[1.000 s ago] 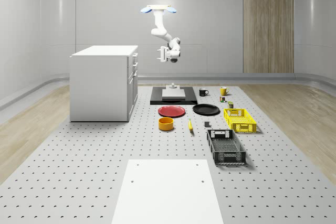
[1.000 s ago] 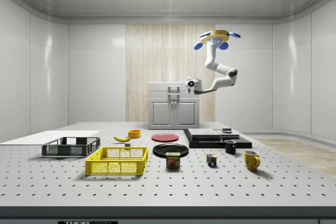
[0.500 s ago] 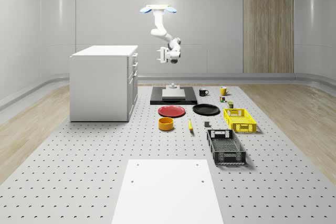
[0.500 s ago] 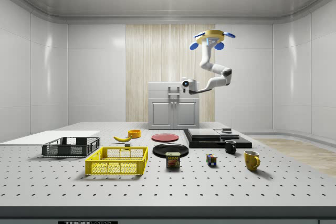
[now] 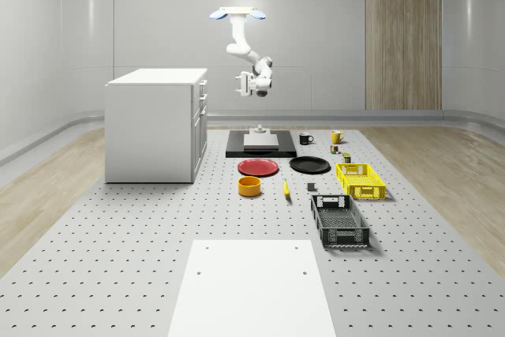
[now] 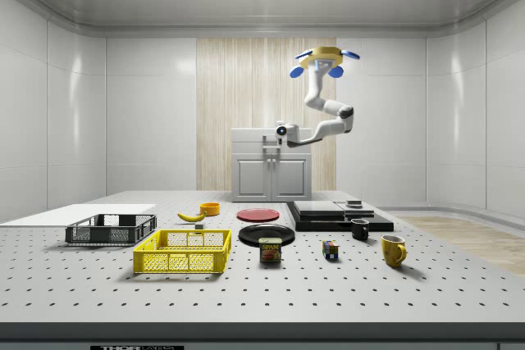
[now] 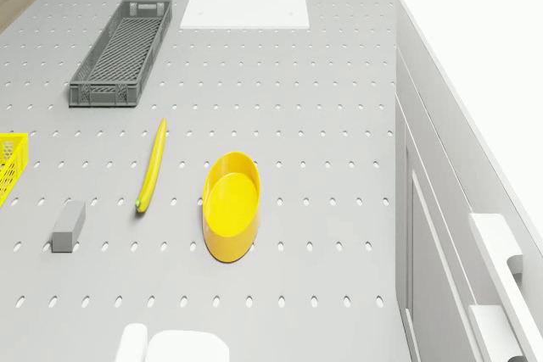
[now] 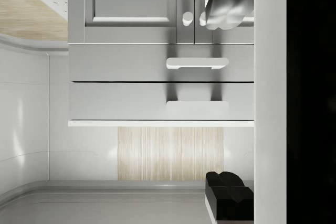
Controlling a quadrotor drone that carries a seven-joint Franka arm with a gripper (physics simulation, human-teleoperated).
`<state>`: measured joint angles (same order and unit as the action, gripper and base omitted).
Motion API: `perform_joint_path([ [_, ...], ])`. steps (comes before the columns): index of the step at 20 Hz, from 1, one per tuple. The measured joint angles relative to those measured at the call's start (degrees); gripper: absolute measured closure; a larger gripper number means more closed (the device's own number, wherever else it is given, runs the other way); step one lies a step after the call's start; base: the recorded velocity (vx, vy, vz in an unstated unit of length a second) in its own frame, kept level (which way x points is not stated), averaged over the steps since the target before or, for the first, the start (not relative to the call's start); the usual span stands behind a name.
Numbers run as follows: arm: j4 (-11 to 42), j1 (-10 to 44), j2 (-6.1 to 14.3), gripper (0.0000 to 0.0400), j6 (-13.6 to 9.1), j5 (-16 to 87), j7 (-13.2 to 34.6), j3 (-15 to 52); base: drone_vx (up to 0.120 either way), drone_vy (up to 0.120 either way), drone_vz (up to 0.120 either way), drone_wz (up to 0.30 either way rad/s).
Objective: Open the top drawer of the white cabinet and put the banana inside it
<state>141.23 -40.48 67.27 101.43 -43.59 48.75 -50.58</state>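
Drone point(image 6: 317, 61) has neared white cabinet point(image 5: 156, 124); banana point(image 5: 286, 188) lies flat.

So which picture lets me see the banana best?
The drone view: the banana lies whole and long on the table, beside the yellow bowl. The whole-scene view shows it as a thin yellow sliver. The side view shows it small and far off, near the same bowl.
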Motion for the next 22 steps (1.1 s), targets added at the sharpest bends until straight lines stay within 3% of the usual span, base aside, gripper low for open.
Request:
perform_joint_path([
  [3, 0.03, -0.17, 0.2, 0.0, 0.16, 0.17, 0.14, -0.04, 0.12, 0.0, 0.0, 0.0],
  [8, 1.02, -0.52, 0.41, 0.0, 1.64, -0.48, 0.07, 0.92, 0.008, 0.0, 0.0, 0.0],
  [22, 6.25, -2.82, -0.54, 0.0, 10.43, -7.1, -2.0, 7.87, 0.0, 0.0, 0.0, 0.0],
])
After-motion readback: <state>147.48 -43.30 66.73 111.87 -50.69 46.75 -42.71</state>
